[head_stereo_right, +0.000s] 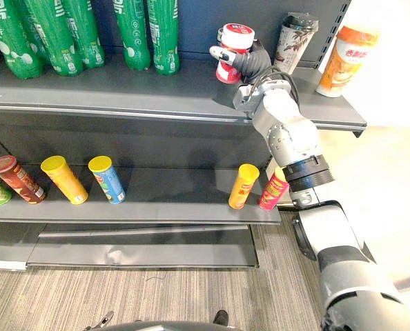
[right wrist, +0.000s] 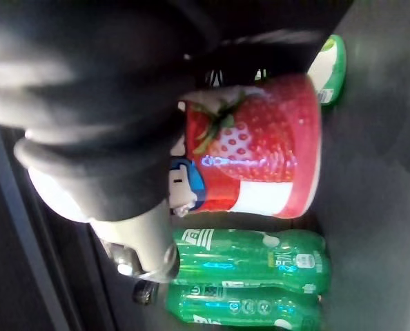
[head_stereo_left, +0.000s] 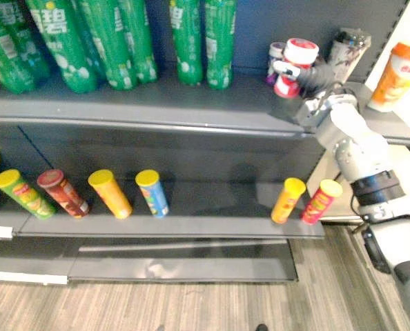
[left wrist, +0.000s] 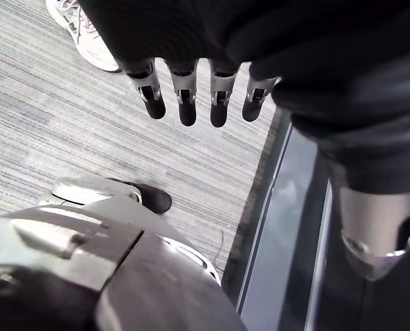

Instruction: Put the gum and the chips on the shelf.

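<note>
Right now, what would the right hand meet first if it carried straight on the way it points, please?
Probably the small pale-lidded tub just behind the red strawberry gum tub that the right hand grips; the gap is unclear.

Dark grey shelving (head_stereo_left: 191,107) backed by a dark blue panel (head_stereo_left: 253,27). Under the shelving, grey-brown striped plank floor (head_stereo_left: 157,303). To the right of the shelving, a pale, brightly lit surface (head_stereo_right: 398,172).

Left hand (left wrist: 205,41) is just hanging there, fingers (left wrist: 186,103) straight and loose, holding nothing, dark tips pointing at the grey striped floor (left wrist: 67,131). Someone's white sneaker (left wrist: 81,34) pokes in beside the fingers, and the shelf's dark bottom edge (left wrist: 288,227) runs alongside the floor.
</note>
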{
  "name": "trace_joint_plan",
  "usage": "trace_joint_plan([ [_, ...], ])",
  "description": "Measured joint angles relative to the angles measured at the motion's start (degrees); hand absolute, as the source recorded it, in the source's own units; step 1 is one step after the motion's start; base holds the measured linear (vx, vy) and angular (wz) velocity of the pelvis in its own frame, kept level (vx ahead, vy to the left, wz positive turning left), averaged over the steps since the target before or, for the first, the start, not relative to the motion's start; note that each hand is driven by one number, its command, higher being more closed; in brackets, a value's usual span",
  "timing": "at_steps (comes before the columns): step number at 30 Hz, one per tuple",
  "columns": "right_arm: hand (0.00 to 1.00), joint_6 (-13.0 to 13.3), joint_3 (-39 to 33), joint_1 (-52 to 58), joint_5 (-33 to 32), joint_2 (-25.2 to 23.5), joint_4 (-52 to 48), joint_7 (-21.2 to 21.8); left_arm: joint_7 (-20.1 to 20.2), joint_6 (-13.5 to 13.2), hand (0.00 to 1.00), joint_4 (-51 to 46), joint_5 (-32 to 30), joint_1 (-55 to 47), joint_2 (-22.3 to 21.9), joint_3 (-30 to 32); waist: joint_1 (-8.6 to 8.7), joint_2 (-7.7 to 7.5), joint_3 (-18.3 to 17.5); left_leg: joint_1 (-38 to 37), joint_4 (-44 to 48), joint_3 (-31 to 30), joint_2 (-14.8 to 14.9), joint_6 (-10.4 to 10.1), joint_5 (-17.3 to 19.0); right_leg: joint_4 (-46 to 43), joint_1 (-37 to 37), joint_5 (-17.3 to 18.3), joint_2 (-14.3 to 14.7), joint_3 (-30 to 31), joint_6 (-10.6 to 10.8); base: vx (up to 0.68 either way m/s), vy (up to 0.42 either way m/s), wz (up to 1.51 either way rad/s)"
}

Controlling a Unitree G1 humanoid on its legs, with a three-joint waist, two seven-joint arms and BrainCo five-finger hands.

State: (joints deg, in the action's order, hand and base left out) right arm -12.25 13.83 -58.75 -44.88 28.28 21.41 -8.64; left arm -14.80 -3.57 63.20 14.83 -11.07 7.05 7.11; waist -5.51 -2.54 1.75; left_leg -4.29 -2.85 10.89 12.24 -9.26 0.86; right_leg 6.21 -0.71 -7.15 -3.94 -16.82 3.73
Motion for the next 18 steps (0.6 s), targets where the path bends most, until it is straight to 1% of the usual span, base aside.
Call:
trace_joint_plan([
  [8, 1.0, 2.39, -0.03, 0.02, 0.02, -0.34, 3.5, -0.01, 0.12, 0.02, 0.0, -0.54, -0.04, 0.14, -0.03, -0.09, -0.23, 0.17, 1.16, 0.07, 0.04, -0.66, -0.03, 0.07, -0.14, 0.19, 0.37, 0.01, -0.08, -0.57, -0.01, 0.0, 0.008, 0.04],
  [11, 1.0, 2.55, -0.13, 0.43, 0.18, -0.42, 4.66, 0.09, 0.38, 0.05, 0.0, -0.61, -0.07, 0.21, -0.05, -0.1, -0.76, 0.24, 1.64, 0.07, 0.04, -0.76, -0.04, 0.07, -0.15, 0.1, 0.46, 0.01, -0.09, -0.67, -0.01, 0.0, 0.0, 0.0],
  [13, 1.0, 2.71, -0.64, 0.59, 1.57, -0.61, 4.54, 0.27, 0.52, 0.23, 0.0, -0.85, -0.22, 0.15, -0.06, -0.1, -0.82, 0.33, 1.86, -0.02, -0.09, -0.81, -0.16, 0.06, -0.16, -0.03, 0.54, 0.04, -0.17, -0.74, 0.01, 0.0, 0.008, 0.02],
  [15, 1.0, 3.7, -2.85, 1.9, 2.38, -0.74, 4.63, 0.5, 0.66, 0.48, 0.0, -2.32, -0.31, 0.04, -0.15, -0.32, -0.96, 0.38, 2.09, -0.15, -0.47, -1.11, -0.46, 0.11, -0.22, -0.02, 1.03, 0.27, -0.49, -1.07, 0.27, 0.0, 0.027, 0.08],
  [17, 1.0, 4.56, -3.51, 2.8, 2.45, -0.75, 4.87, 0.61, 0.74, 0.48, 0.0, -2.65, -0.32, 0.07, -0.09, -0.6, -0.81, 0.36, 2.16, -0.26, -1.14, -1.42, -0.86, 0.25, -0.6, -0.02, 1.02, 0.3, -0.86, -1.36, 0.32, 0.0, 0.028, 0.09],
  [18, 1.0, 5.55, -4.0, 3.51, 3.55, -0.82, 5.78, 1.01, 0.82, 0.47, 0.0, -2.85, -0.32, 0.1, -0.11, -0.66, -0.87, 0.37, 2.31, -0.19, -1.11, -1.6, -1.08, 0.28, -0.61, -0.02, 1.06, 0.31, -1.1, -1.45, 0.33, 0.0, 0.029, 0.09],
])
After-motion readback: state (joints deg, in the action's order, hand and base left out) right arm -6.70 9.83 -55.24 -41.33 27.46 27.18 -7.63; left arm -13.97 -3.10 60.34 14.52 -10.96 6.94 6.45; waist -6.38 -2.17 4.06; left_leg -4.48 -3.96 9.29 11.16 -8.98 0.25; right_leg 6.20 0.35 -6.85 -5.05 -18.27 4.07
